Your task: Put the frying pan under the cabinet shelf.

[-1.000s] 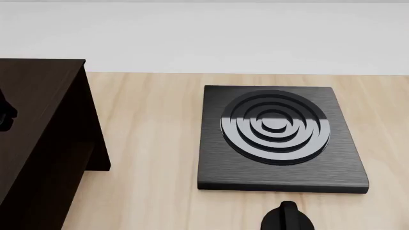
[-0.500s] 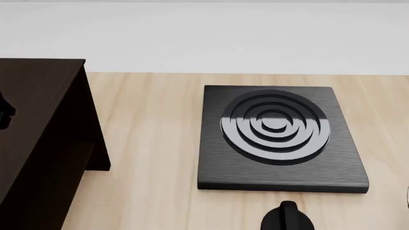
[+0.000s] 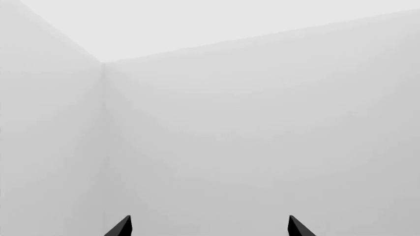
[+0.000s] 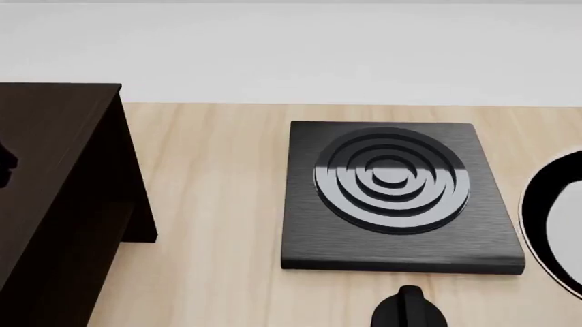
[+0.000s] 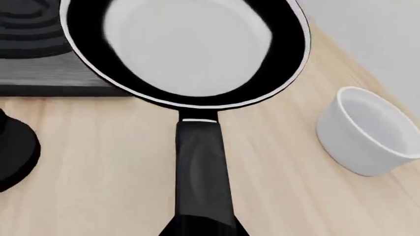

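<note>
The frying pan (image 4: 538, 204), black with a whitish inside, shows partly at the right edge of the head view, beside the stove plate. In the right wrist view the pan (image 5: 187, 46) hangs over the stove plate's corner and the table. Its long black handle (image 5: 200, 167) runs back into my right gripper (image 5: 203, 230), which is shut on it. The dark brown cabinet shelf (image 4: 54, 136) stands at the far left. My left gripper (image 3: 210, 231) is open and empty, with its fingertips (image 3: 123, 227) wide apart and facing bare grey walls.
A square black stove plate (image 4: 396, 197) with concentric rings lies mid-table. A small black knob (image 4: 409, 310) sits at the front edge and also shows in the right wrist view (image 5: 13, 152). A white bowl (image 5: 367, 132) stands on the wooden table (image 4: 218, 204) beside the pan.
The frying pan has come into the head view from the right edge, moving left. The dark part at the left edge over the cabinet has slid slightly further out.
</note>
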You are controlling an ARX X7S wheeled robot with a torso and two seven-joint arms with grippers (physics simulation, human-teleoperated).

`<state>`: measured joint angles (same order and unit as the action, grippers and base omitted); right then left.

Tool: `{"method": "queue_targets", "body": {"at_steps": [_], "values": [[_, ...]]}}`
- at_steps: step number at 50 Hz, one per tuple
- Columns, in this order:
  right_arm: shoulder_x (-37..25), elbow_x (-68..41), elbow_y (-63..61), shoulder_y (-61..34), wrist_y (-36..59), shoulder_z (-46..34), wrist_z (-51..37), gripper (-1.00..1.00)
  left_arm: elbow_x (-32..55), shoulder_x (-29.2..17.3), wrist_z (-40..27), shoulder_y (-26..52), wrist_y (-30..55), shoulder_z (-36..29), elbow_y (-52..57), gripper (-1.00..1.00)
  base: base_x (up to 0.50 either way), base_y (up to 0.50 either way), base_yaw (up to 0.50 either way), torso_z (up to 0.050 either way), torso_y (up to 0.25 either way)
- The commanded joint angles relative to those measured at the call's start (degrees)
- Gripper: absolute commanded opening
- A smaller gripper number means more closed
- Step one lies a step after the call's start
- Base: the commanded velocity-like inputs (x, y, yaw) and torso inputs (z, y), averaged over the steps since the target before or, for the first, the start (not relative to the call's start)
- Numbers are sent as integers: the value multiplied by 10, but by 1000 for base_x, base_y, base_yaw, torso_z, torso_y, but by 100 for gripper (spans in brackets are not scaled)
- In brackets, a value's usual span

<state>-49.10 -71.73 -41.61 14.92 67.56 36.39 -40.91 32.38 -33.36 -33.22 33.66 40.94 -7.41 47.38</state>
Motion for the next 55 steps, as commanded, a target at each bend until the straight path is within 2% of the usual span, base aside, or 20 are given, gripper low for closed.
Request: {"method": "queue_targets", "body": {"at_steps": [1, 9, 23, 30, 40, 55], "values": [[-42, -36, -37, -106, 31, -57, -61, -100, 3, -4, -2, -8, -4, 7, 3, 100, 0, 0, 3, 0, 0], [-59, -93, -28, -222, 54, -162, -119, -100, 7, -7, -6, -13, -3, 13, 9, 100, 0, 0, 0, 0, 1], [-30, -100, 2, -382, 88, -316, -128, -100, 11, -13, -9, -30, -10, 25, 14, 100, 0, 0, 0, 1, 1], [-15, -74, 6, -412, 93, -363, -104, -100, 10, -15, -9, -36, -14, 27, 12, 100, 0, 0, 0, 0, 1], [-4, -10, 6, -417, 73, -414, -49, -100, 11, -16, -10, -41, -18, 29, 12, 100, 0, 0, 0, 0, 2], [18, 44, 6, -424, 57, -481, -12, -100, 17, -18, -15, -44, -15, 33, 18, 100, 0, 0, 0, 1, 1]]}}
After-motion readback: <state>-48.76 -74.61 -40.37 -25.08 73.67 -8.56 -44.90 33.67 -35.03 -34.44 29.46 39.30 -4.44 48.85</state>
